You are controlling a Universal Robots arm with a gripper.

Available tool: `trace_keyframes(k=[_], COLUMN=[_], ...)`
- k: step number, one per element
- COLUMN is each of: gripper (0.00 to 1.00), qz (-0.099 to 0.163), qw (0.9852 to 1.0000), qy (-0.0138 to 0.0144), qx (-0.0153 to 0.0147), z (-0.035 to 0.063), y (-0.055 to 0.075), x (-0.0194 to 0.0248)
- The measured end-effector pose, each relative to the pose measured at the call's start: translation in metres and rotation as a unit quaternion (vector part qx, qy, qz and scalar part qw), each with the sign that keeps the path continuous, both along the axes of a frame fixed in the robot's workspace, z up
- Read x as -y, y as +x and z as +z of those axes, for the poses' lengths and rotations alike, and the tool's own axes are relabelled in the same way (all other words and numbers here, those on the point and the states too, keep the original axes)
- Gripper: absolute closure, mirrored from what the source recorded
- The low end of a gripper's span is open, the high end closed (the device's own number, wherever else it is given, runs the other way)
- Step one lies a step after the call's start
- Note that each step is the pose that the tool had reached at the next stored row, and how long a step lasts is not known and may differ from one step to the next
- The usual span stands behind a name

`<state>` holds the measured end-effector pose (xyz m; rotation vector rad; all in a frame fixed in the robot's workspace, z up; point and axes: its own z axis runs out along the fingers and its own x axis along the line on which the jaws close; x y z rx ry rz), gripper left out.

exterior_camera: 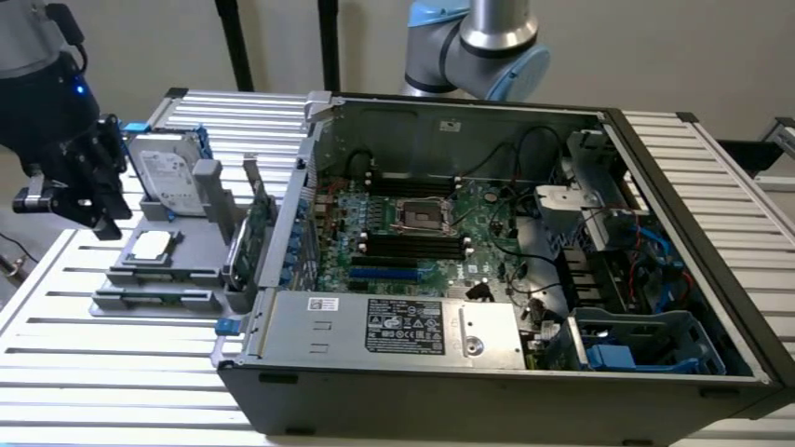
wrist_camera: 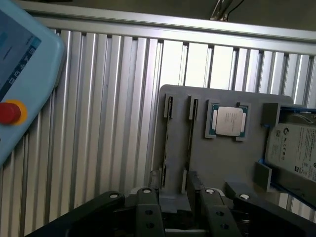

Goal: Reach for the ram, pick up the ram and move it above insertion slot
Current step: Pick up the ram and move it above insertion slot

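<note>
- Exterior view shows a grey tray (exterior_camera: 193, 250) on a table of silver slats (exterior_camera: 74, 372). The tray is at the exterior view's left of a big open computer box (exterior_camera: 497, 410).
- In the tray sit a silver hard drive (exterior_camera: 168, 172), a small square chip (exterior_camera: 151, 245), a green card (exterior_camera: 259, 223) standing up on its edge, and the ram (exterior_camera: 152, 297).
- The ram is in the thin slot at the tray's front edge. The chip lies between it and the hard drive.
- The computer box has its side off. Inside are a green board (exterior_camera: 478, 209) with long black slots (exterior_camera: 410, 244), black wires, a grey box with a white label (exterior_camera: 397, 331) and a grey-blue plastic bin (exterior_camera: 634, 340).
- The gripper (exterior_camera: 87, 200) is black. It hangs at the exterior view's left, just beside the hard drive end of the tray.
- In the wrist view its two fingers (wrist_camera: 148, 212) stand part open with a gap between them. Nothing is in the gap. The gripper holds nothing, and it is apart from the ram.
- The ram looks like a long, thin, greenish strip. It sits low in its slot, so just its top edge shows.
- In the wrist view a light blue control box (wrist_camera: 24, 59) with a red button (wrist_camera: 9, 112) lies on the slats, well apart from the tray.
</note>
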<state>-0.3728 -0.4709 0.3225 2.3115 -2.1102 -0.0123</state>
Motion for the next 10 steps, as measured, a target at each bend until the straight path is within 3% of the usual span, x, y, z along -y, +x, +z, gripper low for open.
trace_keyframes(k=[10], gripper=[0.64], qz=[0.0], qw=[1.0], qy=[0.0], qx=[0.0], z=[-0.0181], y=[0.002], x=[0.0])
